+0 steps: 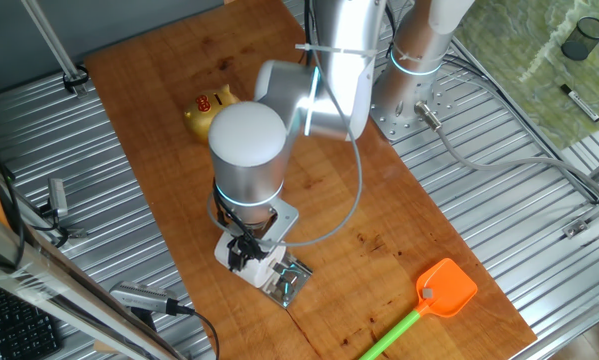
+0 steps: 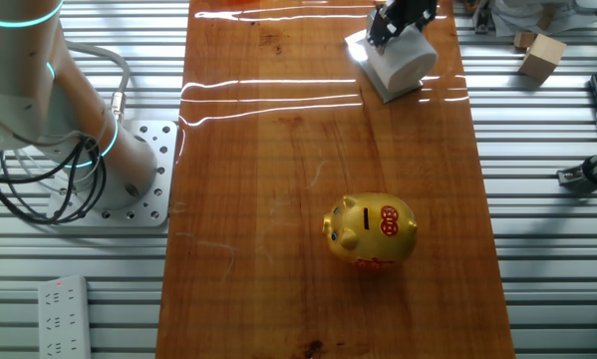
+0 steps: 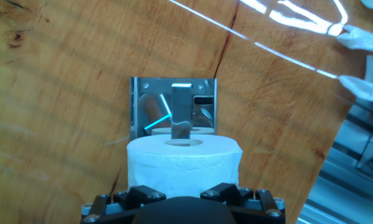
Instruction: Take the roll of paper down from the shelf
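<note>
The roll of paper is white and fills the lower middle of the hand view, with its hollow core facing sideways. The shelf is a small shiny metal plate on the wooden board, and its upright peg reaches to the roll's core. My gripper sits close on the roll. Its black fingers flank the roll's near end and the tips are hidden by the paper. In one fixed view the gripper is at the roll on the shelf. In the other fixed view the gripper is on the roll.
A golden piggy bank stands mid-board; it also shows behind the arm. An orange toy shovel lies near the board's edge. The arm's base is bolted beside the wooden board.
</note>
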Robot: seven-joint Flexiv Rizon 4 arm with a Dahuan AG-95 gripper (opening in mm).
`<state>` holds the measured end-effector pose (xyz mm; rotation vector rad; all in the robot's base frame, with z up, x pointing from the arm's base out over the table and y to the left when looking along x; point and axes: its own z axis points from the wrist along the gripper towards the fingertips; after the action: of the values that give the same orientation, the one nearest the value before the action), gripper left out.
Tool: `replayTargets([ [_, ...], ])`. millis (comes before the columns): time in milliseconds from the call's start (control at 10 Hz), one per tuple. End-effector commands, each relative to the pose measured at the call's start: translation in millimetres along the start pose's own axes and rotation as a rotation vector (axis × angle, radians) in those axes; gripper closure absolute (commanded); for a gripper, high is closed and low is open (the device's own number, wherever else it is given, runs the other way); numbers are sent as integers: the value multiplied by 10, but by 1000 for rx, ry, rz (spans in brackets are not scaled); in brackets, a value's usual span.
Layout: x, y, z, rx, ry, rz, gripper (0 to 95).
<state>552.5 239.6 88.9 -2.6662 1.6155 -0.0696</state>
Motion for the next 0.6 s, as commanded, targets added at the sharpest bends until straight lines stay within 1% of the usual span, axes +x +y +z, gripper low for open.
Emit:
replayTargets([
  [100,11,-3,15,1,1,0,950],
  [600,46,24,9,0,2,-1,950],
])
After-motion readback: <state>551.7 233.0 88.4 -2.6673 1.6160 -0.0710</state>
